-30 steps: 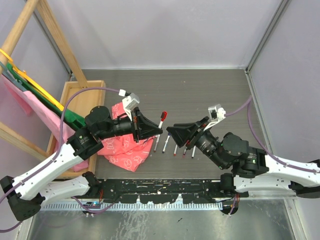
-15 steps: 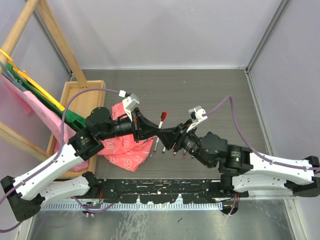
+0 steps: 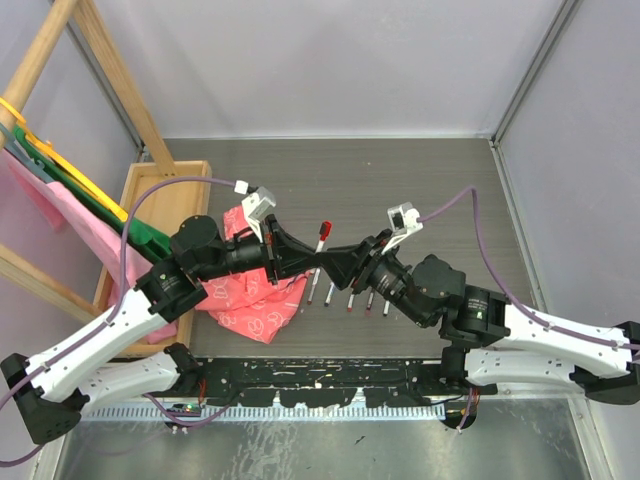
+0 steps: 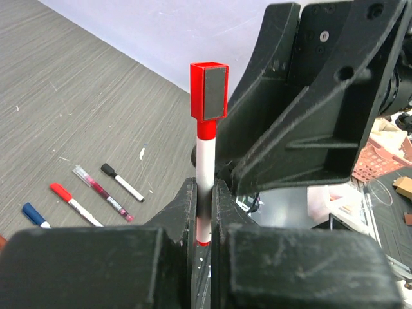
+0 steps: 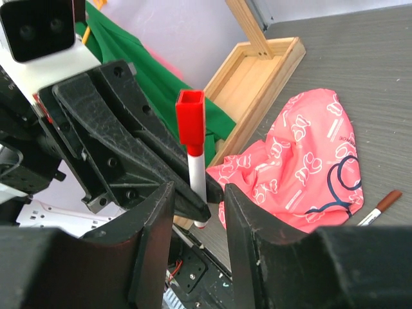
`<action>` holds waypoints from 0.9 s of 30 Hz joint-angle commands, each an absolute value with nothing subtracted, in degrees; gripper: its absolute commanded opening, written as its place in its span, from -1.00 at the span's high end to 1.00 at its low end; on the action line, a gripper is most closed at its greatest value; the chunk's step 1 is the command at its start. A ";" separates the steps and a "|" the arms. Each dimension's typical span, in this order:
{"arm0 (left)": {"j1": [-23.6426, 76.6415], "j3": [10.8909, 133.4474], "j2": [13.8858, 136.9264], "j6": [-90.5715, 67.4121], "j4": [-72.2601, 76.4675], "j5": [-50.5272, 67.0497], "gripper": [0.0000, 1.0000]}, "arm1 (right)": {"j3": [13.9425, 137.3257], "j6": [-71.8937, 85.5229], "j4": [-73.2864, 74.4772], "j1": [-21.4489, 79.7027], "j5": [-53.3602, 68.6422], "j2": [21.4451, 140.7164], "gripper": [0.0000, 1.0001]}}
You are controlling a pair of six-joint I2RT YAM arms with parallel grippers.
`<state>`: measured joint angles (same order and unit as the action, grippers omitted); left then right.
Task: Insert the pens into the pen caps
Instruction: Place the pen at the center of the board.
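Pen: slim white barrel | red cap: square | table: grey woodgrain

Desk was dark grey woodgrain, pale walls around it, wooden tray off on the left.

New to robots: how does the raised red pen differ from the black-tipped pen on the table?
The raised pen stands upright, clamped in the left end effector; the black-tipped pen lies flat on the table, untouched. The raised pen has a boxy red cap, the black-tipped pen a small black end. Both have white barrels.
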<state>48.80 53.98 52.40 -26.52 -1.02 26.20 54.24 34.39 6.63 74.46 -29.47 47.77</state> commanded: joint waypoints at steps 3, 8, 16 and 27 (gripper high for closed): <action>49.17 53.80 51.09 -27.07 3.06 27.49 1.00 | 54.91 34.90 2.72 74.07 -32.07 45.18 0.14; 49.18 53.70 51.07 -27.23 3.10 27.88 1.00 | 55.21 34.98 2.47 73.94 -32.76 45.92 0.15; 49.15 53.53 50.65 -27.59 3.45 28.30 1.00 | 55.73 36.17 1.55 73.07 -30.53 48.83 0.36; 49.13 52.59 49.98 -28.17 3.43 27.45 0.94 | 54.41 37.58 1.95 71.82 -29.32 48.28 0.89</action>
